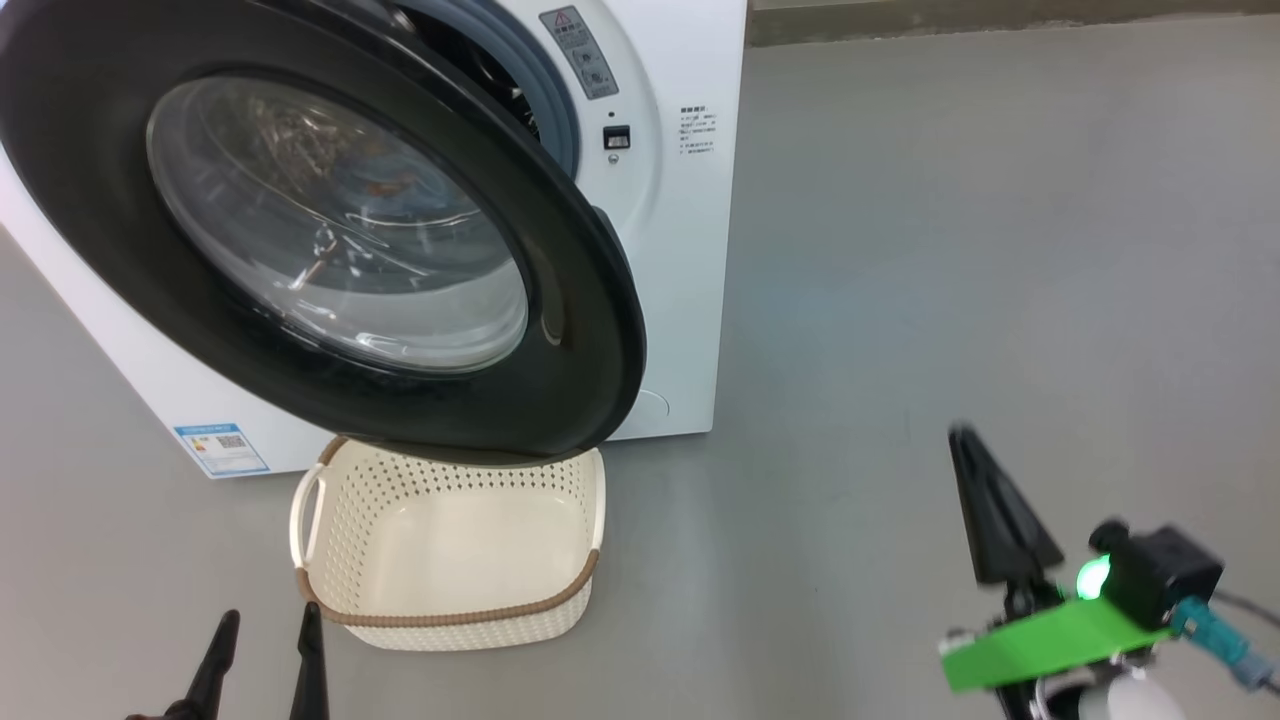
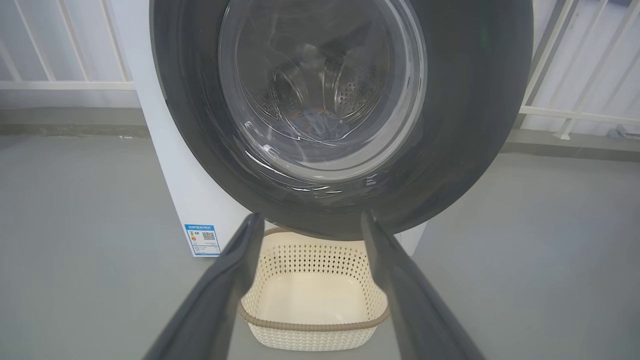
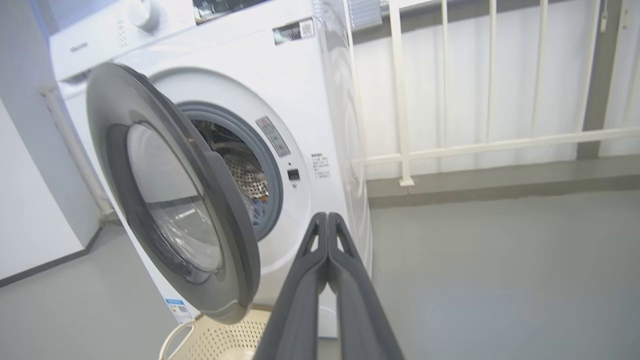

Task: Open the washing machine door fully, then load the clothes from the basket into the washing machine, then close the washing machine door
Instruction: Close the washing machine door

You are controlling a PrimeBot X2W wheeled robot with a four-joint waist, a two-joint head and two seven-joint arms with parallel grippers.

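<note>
The washing machine (image 1: 690, 250) stands with its round black door (image 1: 90, 200) swung partway out, hanging over the basket (image 1: 450, 620). The cream basket holds nothing. A blue piece of the clothes (image 3: 258, 212) lies inside the steel drum, and the clothes (image 2: 315, 125) also show through the door glass. My left gripper (image 1: 272, 612) is open at the lower left, just left of the basket and apart from it. My right gripper (image 1: 962, 435) is shut on nothing, over bare floor well to the right of the machine. In the right wrist view the fingertips (image 3: 320, 225) press together, pointing at the machine's front.
Grey floor (image 1: 950, 250) stretches to the right of the machine. A white railing (image 3: 490, 145) on a low kerb runs behind it. A white wall and a pipe (image 3: 70, 145) stand on the machine's far side. A blue label (image 1: 222, 448) marks its lower corner.
</note>
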